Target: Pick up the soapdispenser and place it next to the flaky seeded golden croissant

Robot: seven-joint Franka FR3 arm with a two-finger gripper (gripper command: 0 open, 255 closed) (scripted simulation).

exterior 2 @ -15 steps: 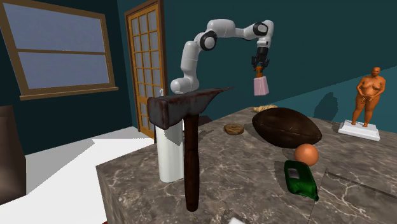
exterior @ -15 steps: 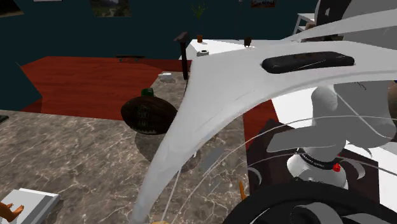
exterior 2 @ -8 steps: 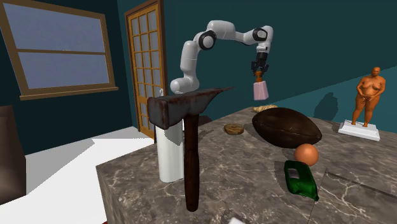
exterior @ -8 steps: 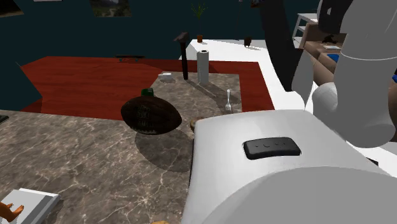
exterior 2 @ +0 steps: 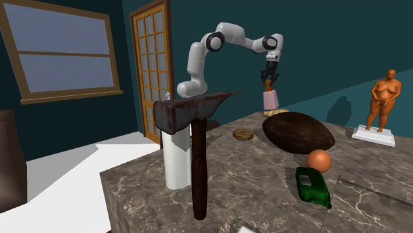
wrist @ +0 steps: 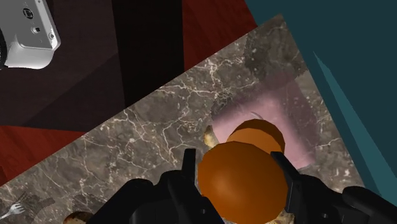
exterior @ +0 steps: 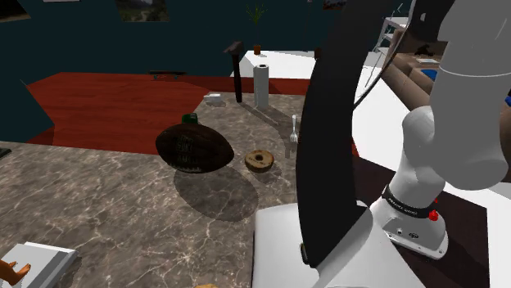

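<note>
You have a brown marbled countertop [exterior: 98,204]. Lying on it: a dark brown football [exterior: 192,148], with a ring-shaped pastry [exterior: 260,159] just beside it; a fork [exterior: 293,128]; a white upright cylinder [exterior: 261,84] beside an upright hammer [exterior 2: 198,152]; a croissant [exterior 2: 276,112]; a green bottle [exterior 2: 312,186] on its side near an orange ball [exterior 2: 318,160]; a figurine [exterior 2: 380,106] on a white base.

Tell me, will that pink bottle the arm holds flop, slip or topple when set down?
Likely stiff: the soap dispenser hangs straight below the gripper, which clasps its rounded orange cap. That smooth cap might slip. Its pink body looks flat-sided and broad, so it should probably stand, not roll.
</note>
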